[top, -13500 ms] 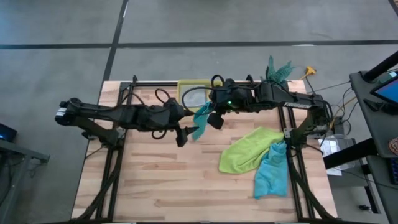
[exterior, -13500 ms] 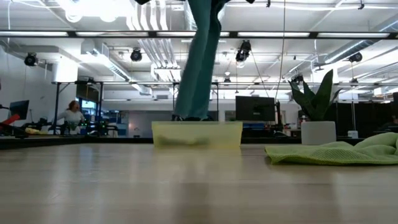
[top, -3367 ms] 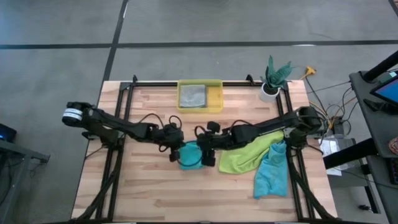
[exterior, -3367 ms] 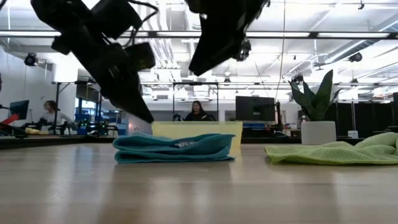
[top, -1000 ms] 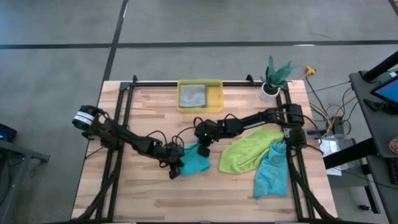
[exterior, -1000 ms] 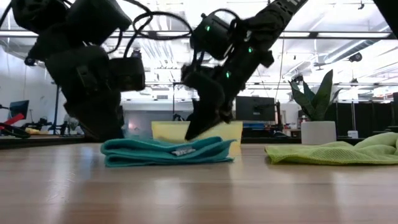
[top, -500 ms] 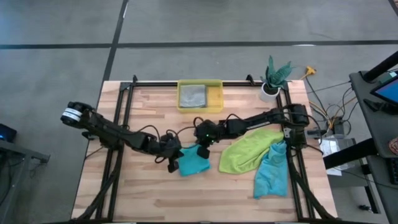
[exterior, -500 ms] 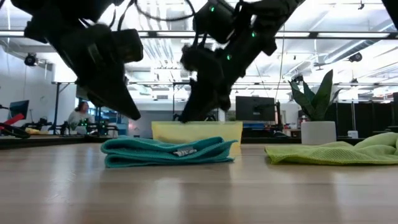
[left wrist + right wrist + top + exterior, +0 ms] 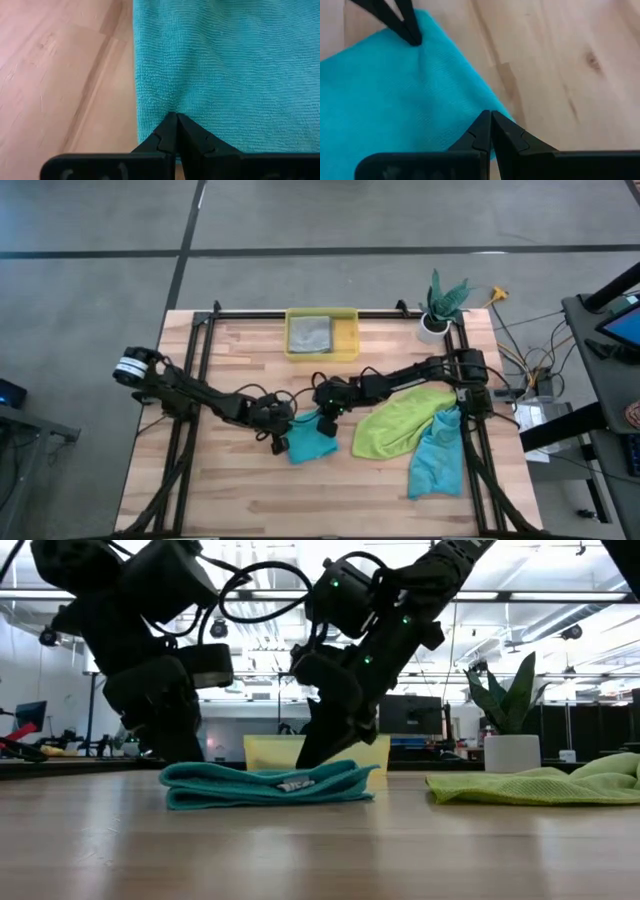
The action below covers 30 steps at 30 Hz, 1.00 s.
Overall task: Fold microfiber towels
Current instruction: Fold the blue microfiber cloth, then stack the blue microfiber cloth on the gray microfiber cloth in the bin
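The folded teal towel lies mid-desk, in front of the yellow bin. It could bunch or unfold if either pressing tip drags sideways. The left gripper bears on the towel's left edge and the right gripper on its far corner. Both have their fingers closed together, holding nothing.
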{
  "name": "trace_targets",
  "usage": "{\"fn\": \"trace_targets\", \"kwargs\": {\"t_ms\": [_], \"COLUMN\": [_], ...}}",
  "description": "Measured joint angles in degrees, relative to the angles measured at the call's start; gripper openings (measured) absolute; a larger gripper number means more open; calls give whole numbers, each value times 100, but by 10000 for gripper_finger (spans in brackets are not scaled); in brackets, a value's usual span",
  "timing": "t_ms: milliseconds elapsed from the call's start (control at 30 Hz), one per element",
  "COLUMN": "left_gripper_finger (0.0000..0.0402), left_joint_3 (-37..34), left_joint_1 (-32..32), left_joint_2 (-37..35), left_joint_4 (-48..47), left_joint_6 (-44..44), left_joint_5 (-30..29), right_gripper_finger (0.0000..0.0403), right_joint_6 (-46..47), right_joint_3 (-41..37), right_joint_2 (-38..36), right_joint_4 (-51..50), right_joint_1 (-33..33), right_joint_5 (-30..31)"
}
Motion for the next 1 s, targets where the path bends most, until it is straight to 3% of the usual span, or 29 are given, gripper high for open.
{"fn": "trace_targets", "kwargs": {"t_ms": [233, 467, 667, 800, 1000], "left_gripper_finger": [0, 0, 0, 0, 0], "left_joint_3": [74, 249, 296, 286, 465], "left_joint_1": [18, 25, 40, 40, 46], "left_joint_2": [-307, -1315, -2266, -2745, -3256], "left_joint_4": [-113, -765, -1714, -1844, -1902], "left_joint_6": [-1, -27, -916, -1185, -1497], "left_joint_5": [17, -43, -445, -538, -729], "right_gripper_finger": [9, 18, 80, 134, 175], "right_joint_6": [51, 991, 1587, 2140, 3575], "right_joint_3": [-98, 11, -20, -254, -950], "right_joint_2": [-97, -1123, -2019, -2190, -1813], "right_joint_4": [-86, -533, -1184, -1538, -507], "right_joint_1": [-20, -23, -56, -160, -357], "right_joint_5": [4, -96, -205, -294, -1438]}}
